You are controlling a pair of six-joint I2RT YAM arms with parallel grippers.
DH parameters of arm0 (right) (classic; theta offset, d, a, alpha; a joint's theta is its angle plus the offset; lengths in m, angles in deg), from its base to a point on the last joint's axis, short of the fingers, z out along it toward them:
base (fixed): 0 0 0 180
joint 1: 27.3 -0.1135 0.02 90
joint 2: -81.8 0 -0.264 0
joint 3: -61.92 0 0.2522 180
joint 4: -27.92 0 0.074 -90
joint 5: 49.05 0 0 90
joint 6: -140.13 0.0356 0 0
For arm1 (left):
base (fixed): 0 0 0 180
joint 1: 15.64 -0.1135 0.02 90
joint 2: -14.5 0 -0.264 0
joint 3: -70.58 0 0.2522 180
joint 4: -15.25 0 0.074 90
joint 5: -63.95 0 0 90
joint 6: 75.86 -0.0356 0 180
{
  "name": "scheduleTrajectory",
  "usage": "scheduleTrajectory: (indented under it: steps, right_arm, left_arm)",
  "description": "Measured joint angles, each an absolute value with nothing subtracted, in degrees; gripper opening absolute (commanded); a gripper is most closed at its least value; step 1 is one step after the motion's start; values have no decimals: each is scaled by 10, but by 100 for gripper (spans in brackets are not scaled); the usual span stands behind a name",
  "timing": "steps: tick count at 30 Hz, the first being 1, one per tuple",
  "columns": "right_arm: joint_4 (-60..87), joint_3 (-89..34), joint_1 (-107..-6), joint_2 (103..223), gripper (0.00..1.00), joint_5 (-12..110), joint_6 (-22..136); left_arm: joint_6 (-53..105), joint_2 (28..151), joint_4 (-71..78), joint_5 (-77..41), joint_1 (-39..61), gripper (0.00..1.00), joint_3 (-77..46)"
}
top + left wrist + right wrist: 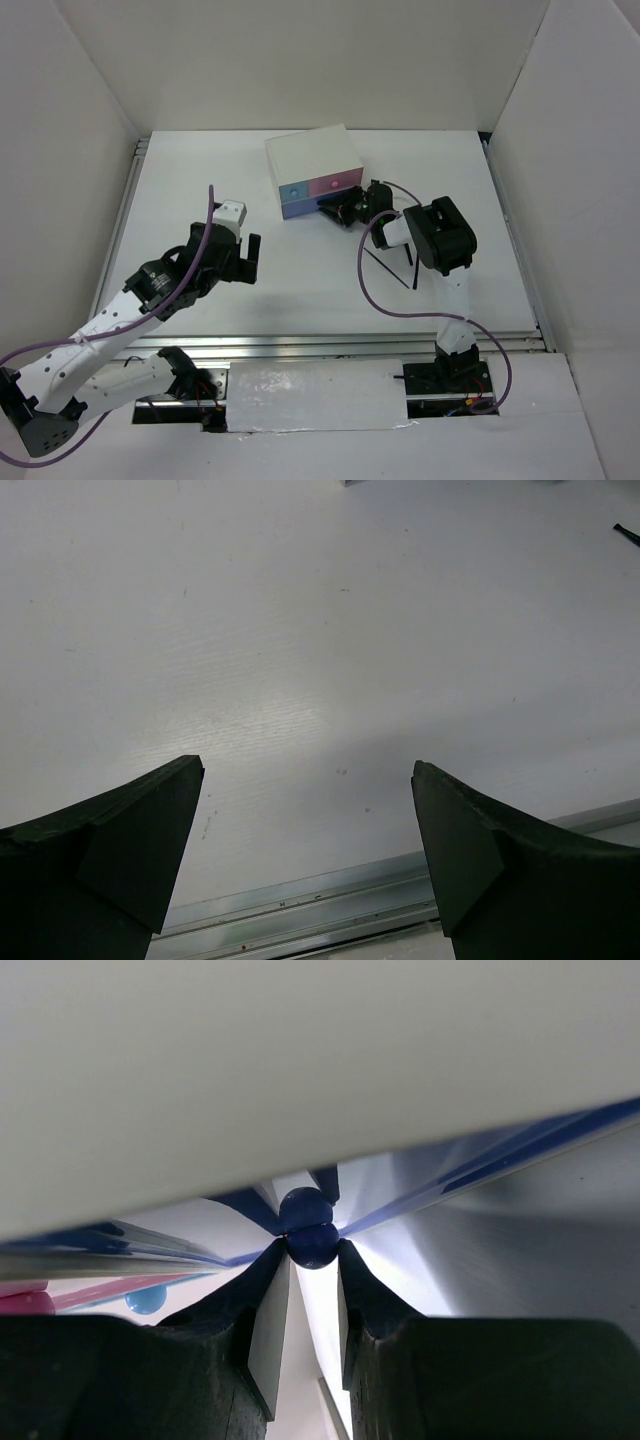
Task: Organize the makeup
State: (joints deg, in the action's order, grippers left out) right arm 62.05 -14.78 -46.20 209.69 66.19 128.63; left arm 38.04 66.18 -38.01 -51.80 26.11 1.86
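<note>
Right fingers (270, 1295) are clenched on a small dark-blue knob (313, 1243). Both tips press against its sides, and its reflection shows on the glossy surface just above it. From above, these fingers (350, 210) reach to the front of the white box (310, 155), low on the side of its pink drawer (336, 184). The blue drawer (294, 192) lies to the left of that. The box stands near the far edge of the desk (200, 200), about midway between the left and right edges, with its drawer fronts turned toward the near edge. In the right wrist view a pale-blue knob (147, 1298) and part of a pink knob (25, 1303) show off to the left. Which drawer the dark-blue knob belongs to cannot be told.

Left fingers (150, 830) are released, spread wide with nothing between them and only bare desk (320, 630) beyond. They (250, 258) hang over the left half of the desk, toward the near edge. The metal rail (330, 905) at that edge runs just beneath them in the wrist view.

Of the makeup, three thin black sticks (390, 270) lie flat on the right half of the desk, between the box and the near edge, just beside the right arm. One slants and the others run nearly straight toward the near edge, and two of their near ends meet. They are too small to tell brush from pencil. A purple cable (385, 305) loops around them.
</note>
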Motion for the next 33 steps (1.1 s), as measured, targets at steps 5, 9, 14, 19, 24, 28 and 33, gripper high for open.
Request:
scheduleTrajectory:
  steps: [5,9,14,19,24,28,33]
  right_arm:
    - [633,-140,-462,2097,23,657,1290]
    - [669,-113,-463,2095,23,650,1295]
    - [705,-61,-463,2075,23,650,1300]
    - [732,-12,-463,2053,23,653,1300]
    - [755,43,-464,2026,23,657,1299]
    - [763,84,-467,2001,25,660,1296]
    - [763,117,-469,1975,27,667,1287]
  left_arm:
    - [380,663,-379,-514,261,99,19]
    - [380,665,-379,-512,261,99,19]
    - [380,665,-379,-512,261,99,19]
    - [380,665,-379,-512,261,99,19]
    - [380,669,-379,-512,261,99,19]
    - [380,673,-379,-512,261,99,19]
    - [380,673,-379,-512,261,99,19]
